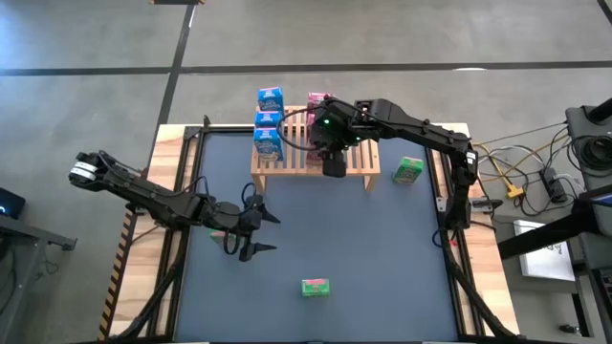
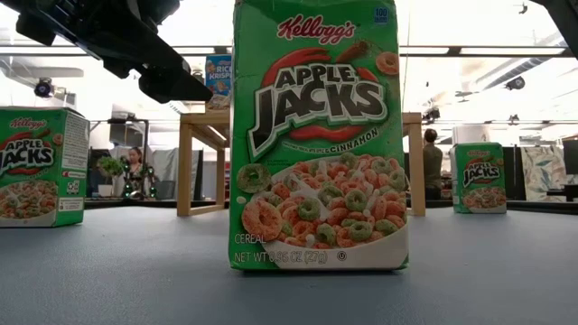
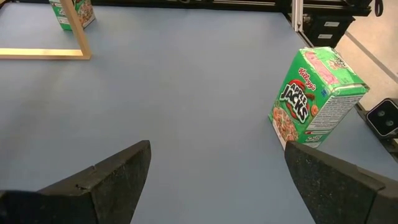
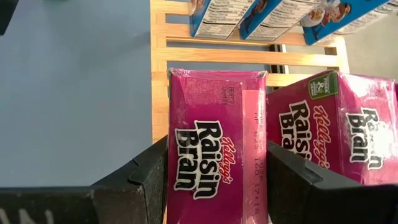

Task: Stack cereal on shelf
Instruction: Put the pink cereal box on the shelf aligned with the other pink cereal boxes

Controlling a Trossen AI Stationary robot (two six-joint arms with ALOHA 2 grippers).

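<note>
The desk (image 1: 382, 239) has a dark grey-blue top framed by light wood edges, and around it lies a grey concrete floor (image 1: 86, 57) crossed by dark lines. At 12 o'clock on the desk stands the shelf (image 1: 363, 164), a low slatted light-wood rack. Three blue cereal boxes (image 1: 269, 121) stand in a row on the shelf's 9 o'clock end. The right pincer (image 4: 217, 174) hangs over the middle of the shelf, its fingers clamped on either side of a pink Raisin Bran box (image 4: 217, 140), with a second pink box (image 4: 336, 127) just beside it on the slats. A green Apple Jacks box (image 1: 408, 170) stands on the desk just off the shelf's 3 o'clock end, and another green box (image 1: 316, 286) stands alone near the desk's 6 o'clock edge. A third green box (image 2: 41, 167) shows at the low view's 9 o'clock edge. The left pincer (image 1: 256, 232) hovers above the desk at about 8 o'clock from the centre, its fingers spread wide apart and holding nothing. Beyond the desk the room is bright, with ceiling lights, office clutter, and a person (image 2: 433, 158) standing far back; cables (image 1: 521, 177) trail at the 3 o'clock side.
</note>
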